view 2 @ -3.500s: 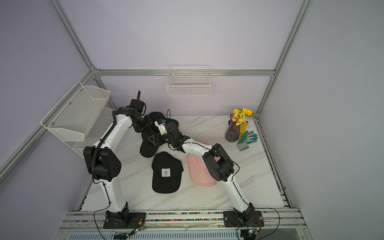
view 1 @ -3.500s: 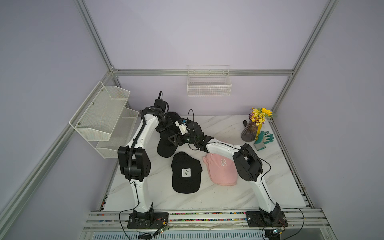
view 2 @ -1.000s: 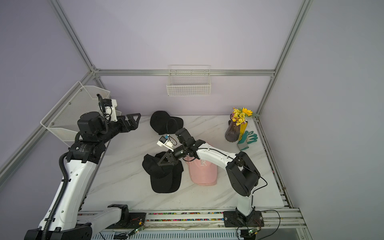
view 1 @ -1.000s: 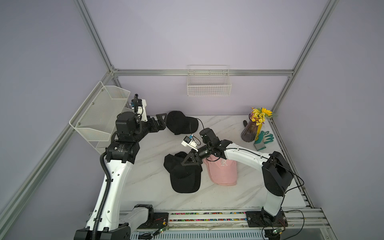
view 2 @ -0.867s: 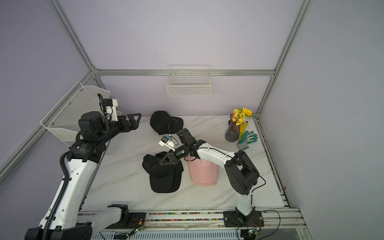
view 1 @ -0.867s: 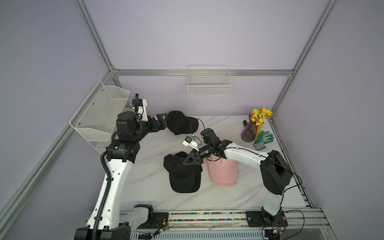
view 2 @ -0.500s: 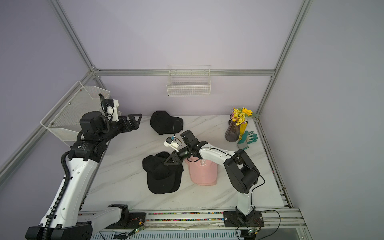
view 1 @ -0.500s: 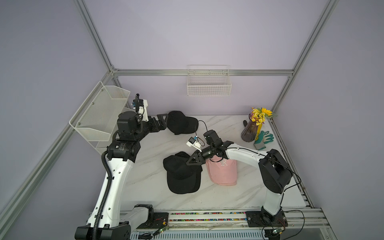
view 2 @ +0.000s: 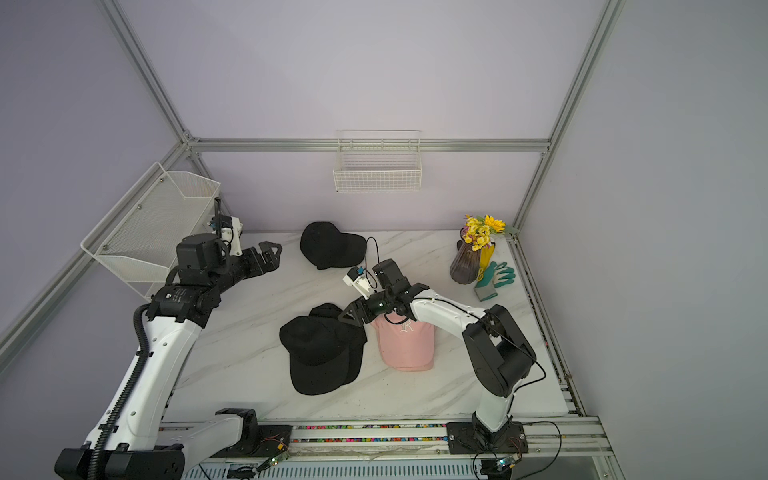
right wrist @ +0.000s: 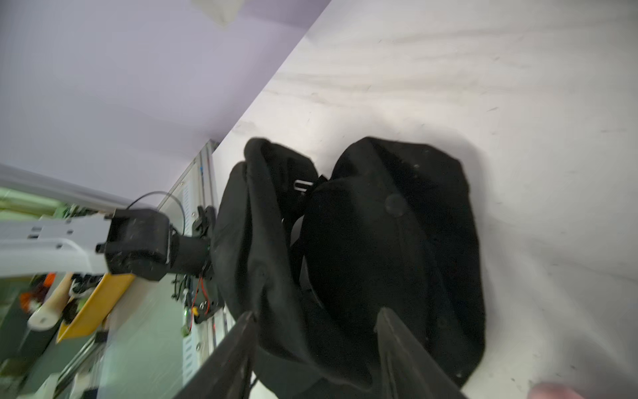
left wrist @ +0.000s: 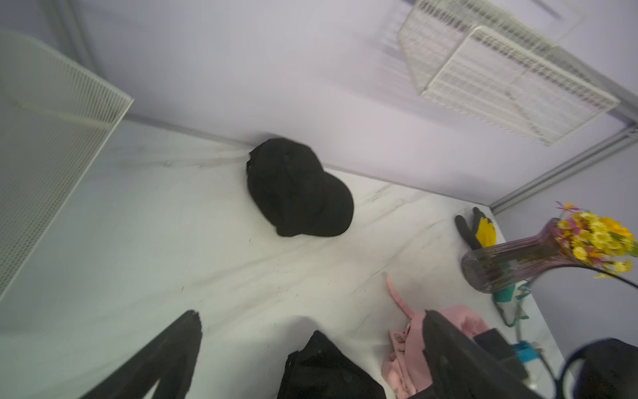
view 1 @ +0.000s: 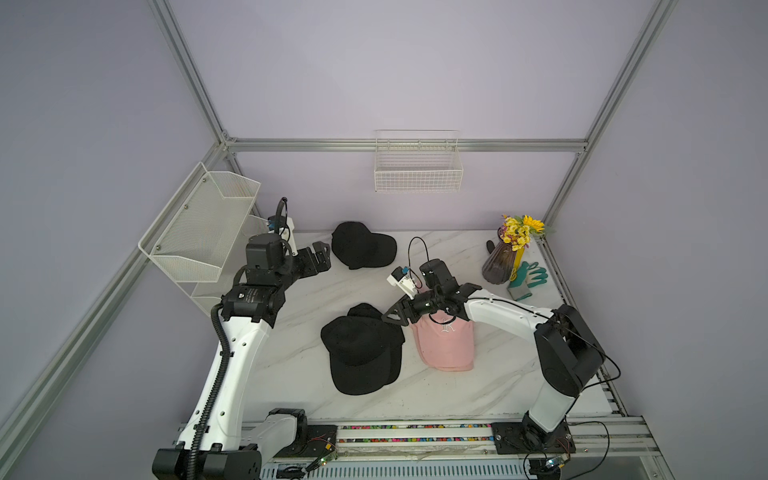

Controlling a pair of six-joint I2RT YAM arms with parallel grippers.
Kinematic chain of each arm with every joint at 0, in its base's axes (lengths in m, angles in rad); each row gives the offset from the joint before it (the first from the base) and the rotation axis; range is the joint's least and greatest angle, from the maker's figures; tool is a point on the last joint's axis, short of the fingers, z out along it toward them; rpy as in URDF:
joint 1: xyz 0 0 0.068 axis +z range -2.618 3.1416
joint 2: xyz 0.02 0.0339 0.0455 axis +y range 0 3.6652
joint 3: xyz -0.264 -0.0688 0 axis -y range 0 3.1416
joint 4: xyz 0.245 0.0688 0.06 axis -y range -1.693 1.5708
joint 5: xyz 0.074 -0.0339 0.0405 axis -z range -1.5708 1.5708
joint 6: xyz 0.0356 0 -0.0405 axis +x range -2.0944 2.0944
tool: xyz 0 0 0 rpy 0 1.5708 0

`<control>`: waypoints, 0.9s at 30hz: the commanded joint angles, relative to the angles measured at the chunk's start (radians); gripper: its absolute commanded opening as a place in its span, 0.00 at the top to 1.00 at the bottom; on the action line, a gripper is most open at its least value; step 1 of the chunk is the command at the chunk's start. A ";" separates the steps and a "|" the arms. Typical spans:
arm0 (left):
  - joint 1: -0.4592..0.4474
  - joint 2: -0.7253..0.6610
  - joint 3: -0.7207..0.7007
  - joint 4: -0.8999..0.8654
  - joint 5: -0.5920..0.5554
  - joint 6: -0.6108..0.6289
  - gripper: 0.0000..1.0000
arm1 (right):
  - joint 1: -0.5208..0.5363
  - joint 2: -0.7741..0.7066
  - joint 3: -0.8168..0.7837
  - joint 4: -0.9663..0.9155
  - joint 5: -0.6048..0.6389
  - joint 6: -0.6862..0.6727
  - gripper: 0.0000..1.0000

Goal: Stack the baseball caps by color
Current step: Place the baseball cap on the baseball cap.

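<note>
A pile of two black baseball caps [view 1: 361, 353] [view 2: 320, 353] [right wrist: 379, 241] lies mid-table in both top views, the upper one askew on the lower. Just right of it rests a pink cap pile [view 1: 446, 343] [view 2: 407, 343] with a white logo. One more black cap [view 1: 361, 250] [view 2: 330, 250] [left wrist: 297, 188] sits alone near the back wall. My right gripper [view 1: 392, 316] [right wrist: 317, 312] hovers at the black pile's rear edge, jaws apart, gripping nothing. My left gripper [view 1: 322, 253] [left wrist: 310, 314] hangs open and empty, left of the lone cap.
A vase of yellow flowers [view 1: 505, 259] and teal gloves [view 1: 528, 278] stand at the back right. A white mesh shelf [view 1: 203, 232] juts from the left wall. A wire basket [view 1: 417, 166] hangs on the back wall. The right forearm passes over the pink pile's back.
My right gripper has opened and released the black cap onto the lower black cap, then drawn back slightly to the right. The left arm has risen and moved away, its gripper now open.
</note>
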 commanded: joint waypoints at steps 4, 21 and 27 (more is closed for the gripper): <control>0.007 -0.109 -0.175 -0.272 -0.185 -0.244 0.00 | 0.164 -0.193 -0.110 0.081 0.495 0.125 0.31; 0.011 -0.340 -0.713 0.154 0.320 -0.665 0.00 | 0.340 -0.207 -0.238 0.144 0.651 0.370 0.03; 0.011 -0.365 -0.795 0.360 0.462 -0.732 0.00 | 0.339 -0.125 -0.213 0.166 0.617 0.408 0.03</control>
